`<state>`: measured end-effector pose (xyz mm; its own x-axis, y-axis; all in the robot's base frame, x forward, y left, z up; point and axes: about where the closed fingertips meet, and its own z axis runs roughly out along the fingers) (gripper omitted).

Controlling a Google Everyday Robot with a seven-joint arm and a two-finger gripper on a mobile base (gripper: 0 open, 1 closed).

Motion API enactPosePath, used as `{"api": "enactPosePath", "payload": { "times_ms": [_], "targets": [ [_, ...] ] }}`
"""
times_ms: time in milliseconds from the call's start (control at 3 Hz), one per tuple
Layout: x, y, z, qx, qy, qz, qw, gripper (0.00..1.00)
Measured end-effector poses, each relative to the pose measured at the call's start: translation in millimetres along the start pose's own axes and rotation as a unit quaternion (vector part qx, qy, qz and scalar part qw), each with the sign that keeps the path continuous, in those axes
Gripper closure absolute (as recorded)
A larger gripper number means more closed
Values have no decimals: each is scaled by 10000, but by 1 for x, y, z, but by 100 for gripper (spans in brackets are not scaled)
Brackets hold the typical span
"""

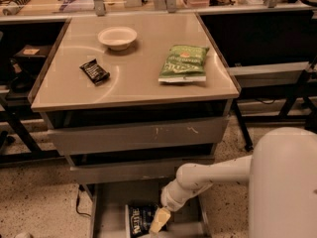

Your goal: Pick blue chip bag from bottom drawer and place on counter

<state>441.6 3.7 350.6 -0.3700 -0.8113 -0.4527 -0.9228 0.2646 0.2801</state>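
In the camera view the bottom drawer (100,209) stands pulled out under the cabinet, near the lower edge of the view; the blue chip bag (139,219) lies flat inside it, on the drawer floor, about in the middle between the two side walls. The hand (158,222) is down in this same drawer, at the end of the white arm (208,175) which reaches in from the right side of the view; the pale tip of the hand is right at the right border of the bag, touching it or nearly so. Whether the hand is open, closed or already gripping the bag, I cannot tell. So the bag lies from the hand toward the left side of the view, and not deeper or nearer. Its long axis seems to run from the drawer front toward the cabinet, since the white letters go along this direction; its lower end is cut by the edge of the view. In my judgement the hand must go a little more over the bag before it closes.

Counted: one blue chip bag; one green chip bag (184,63), one white bowl (117,37) and one black candy wrapper (94,72), all three on the counter (133,88); three drawers, only the lowest open; one arm with one hand.
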Motion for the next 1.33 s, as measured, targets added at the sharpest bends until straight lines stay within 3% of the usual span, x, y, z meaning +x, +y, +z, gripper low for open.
{"api": "enactPosePath", "payload": {
  "times_ms": [333,667,1333],
  "targets": [
    [4,1,11,-77,-12,63,9999,0],
    [1,2,25,-92,47,-82,9999,0],
    [-13,-13,88,-339,-138,-655,9972,0]
  ]
}}
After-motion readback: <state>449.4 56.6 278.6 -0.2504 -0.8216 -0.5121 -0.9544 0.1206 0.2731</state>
